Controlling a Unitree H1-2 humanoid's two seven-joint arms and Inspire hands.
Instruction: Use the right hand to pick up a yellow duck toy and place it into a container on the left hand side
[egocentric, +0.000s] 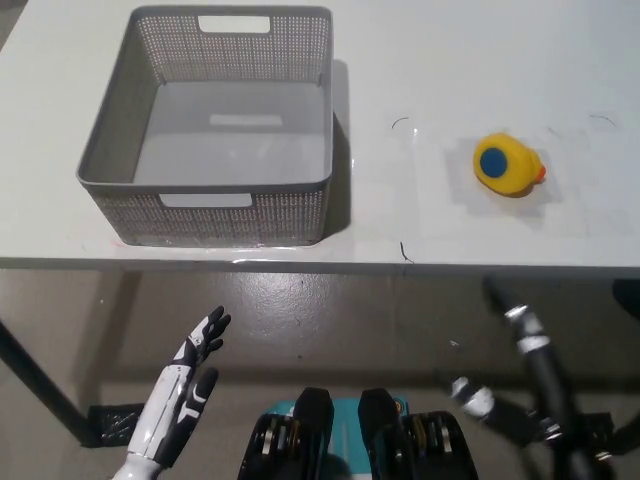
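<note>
Yellow duck toy (508, 165) lies on its side on the white table (450, 60), right part, blue disc facing up, orange beak toward picture right; well apart from the grey mesh container (300, 215), which sits empty at the table's left, near the front edge. Left hand (187, 385), white with dark fingertips, rests low below the table edge, fingers straight and spread, holding nothing. Right hand (520, 325) is below the table edge at lower right, blurred, touching nothing; finger state cannot be told.
</note>
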